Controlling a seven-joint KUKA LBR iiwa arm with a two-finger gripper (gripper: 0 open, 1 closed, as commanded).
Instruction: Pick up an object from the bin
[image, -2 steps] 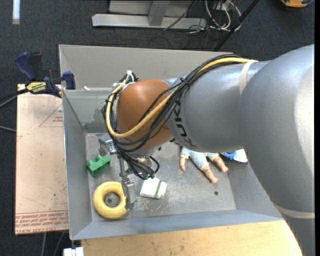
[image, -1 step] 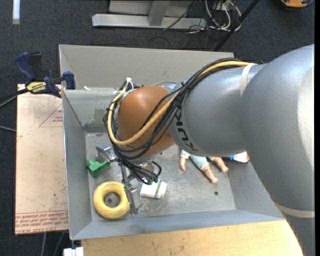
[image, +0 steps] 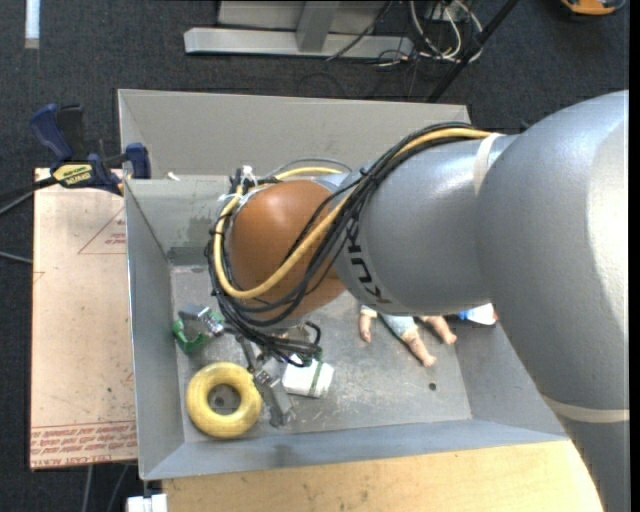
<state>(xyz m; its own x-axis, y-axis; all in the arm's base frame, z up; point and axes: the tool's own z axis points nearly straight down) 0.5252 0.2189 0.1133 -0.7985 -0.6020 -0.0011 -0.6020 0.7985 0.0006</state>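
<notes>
Yellow ring (image: 225, 400) lies in the front left corner of the bin (image: 150, 330); the gripper (image: 270, 398) stands just beside it, between it and a small white piece (image: 310, 378); we cannot tell its opening; a doll (image: 410, 330) lies well apart.

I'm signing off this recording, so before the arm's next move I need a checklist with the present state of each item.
1. Gripper is low in the front left of the bin: ok.
2. Nearest things identified, yellow ring to its left and white block to its right: ok.
3. Nothing held already: cannot tell.
4. Doll lies well apart, to the right: ok.
5. Green thing by the left wall is out of the way: ok.
6. Cables are clear of the white block: cannot tell.
</notes>
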